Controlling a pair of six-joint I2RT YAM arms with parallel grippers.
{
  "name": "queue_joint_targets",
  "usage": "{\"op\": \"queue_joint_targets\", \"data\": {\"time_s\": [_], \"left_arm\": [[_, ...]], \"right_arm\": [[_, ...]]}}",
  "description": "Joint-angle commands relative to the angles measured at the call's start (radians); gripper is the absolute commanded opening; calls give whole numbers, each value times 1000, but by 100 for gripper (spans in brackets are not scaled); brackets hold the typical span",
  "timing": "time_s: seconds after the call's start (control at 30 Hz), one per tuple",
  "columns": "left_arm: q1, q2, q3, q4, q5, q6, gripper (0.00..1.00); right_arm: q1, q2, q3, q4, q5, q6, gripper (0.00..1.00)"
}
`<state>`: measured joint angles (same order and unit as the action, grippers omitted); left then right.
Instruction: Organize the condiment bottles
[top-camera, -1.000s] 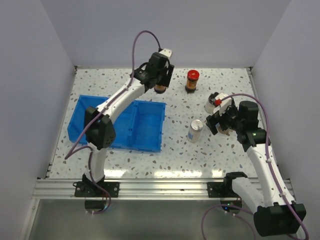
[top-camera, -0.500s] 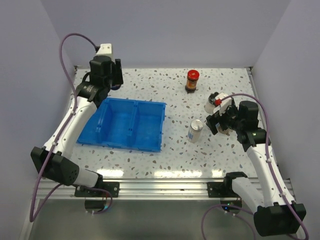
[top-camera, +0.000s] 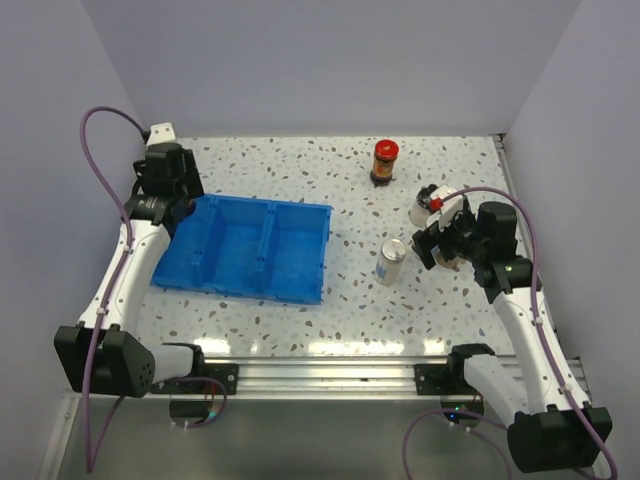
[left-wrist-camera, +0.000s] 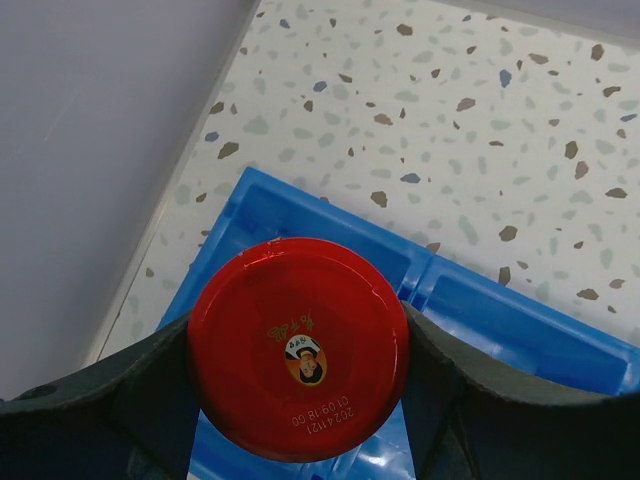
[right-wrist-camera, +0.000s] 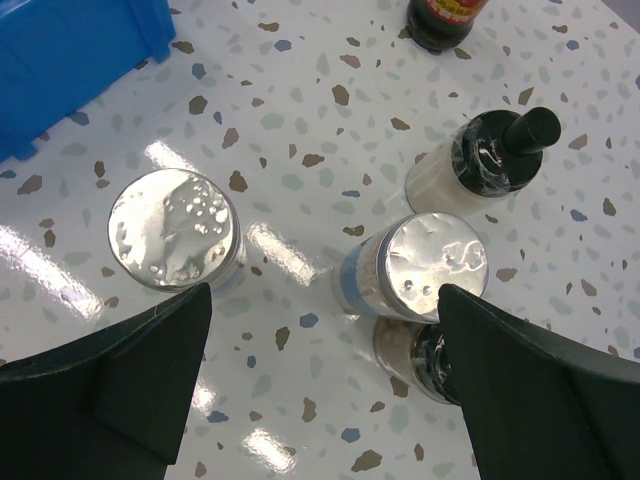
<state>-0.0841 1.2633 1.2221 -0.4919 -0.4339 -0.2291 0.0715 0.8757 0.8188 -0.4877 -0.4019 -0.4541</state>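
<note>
We pinch a red-lidded jar (left-wrist-camera: 298, 348) in our left gripper (left-wrist-camera: 300, 385) over the tray's (left-wrist-camera: 500, 320) left end, near the wall. Our right gripper (right-wrist-camera: 320, 300) hangs spread wide over two shakers (right-wrist-camera: 176, 243) on the worktop (right-wrist-camera: 300, 120). Two black-capped bottles (right-wrist-camera: 490, 155) crowd one shaker, and a second jar (top-camera: 385, 160) stands beyond.

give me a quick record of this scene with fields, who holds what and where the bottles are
left fingers: shut on red-lid jar, above blue tray, far-left corner
right fingers: open, above silver shaker and second shaker
standing on table: other red-lid jar, black-capped bottle
partly hidden: second black-capped bottle, behind second shaker
</note>
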Motion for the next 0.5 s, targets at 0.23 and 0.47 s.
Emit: {"op": "queue_joint_targets", "data": {"time_s": [0.23, 0.47], "left_arm": [[79, -9, -73, 182, 50, -39, 0], [136, 91, -116, 240, 168, -44, 0]], "right_arm": [[-2, -20, 22, 14, 20, -11, 99], [-2, -17, 23, 15, 20, -14, 99]]}}
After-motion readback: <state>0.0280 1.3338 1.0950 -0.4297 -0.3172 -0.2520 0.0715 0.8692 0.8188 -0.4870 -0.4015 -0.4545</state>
